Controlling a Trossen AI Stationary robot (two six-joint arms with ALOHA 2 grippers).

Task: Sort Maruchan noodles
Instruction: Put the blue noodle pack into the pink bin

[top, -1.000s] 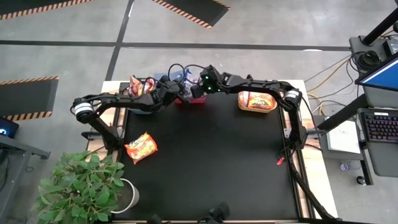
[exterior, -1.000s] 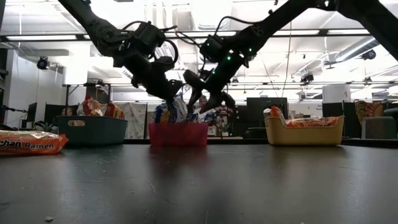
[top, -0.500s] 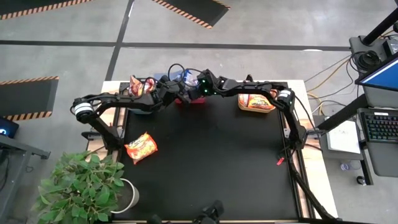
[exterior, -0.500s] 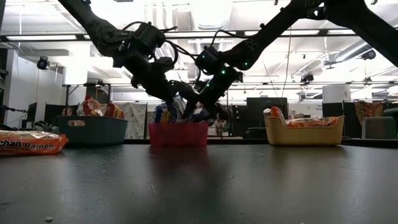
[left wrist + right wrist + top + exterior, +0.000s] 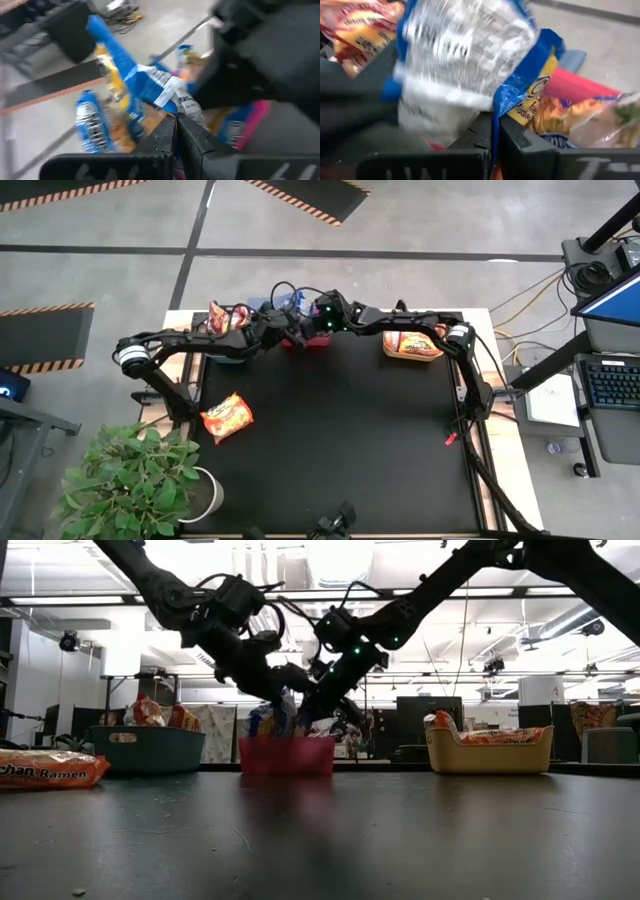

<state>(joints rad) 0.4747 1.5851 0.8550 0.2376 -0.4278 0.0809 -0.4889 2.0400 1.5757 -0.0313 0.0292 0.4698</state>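
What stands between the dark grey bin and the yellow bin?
In the low view, the red bin stands between the dark grey bin and yellow bin.

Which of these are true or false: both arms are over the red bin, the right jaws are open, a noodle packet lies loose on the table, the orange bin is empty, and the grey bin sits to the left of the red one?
1. Both grippers, left gripper and right gripper, are over the red bin. True.
2. The right jaws are open. False: they are shut on a blue-edged packet.
3. An orange noodle packet lies loose on the table. True.
4. The orange bin is empty. False: it holds packets.
5. In the high view, the grey bin is left of the red bin. True.
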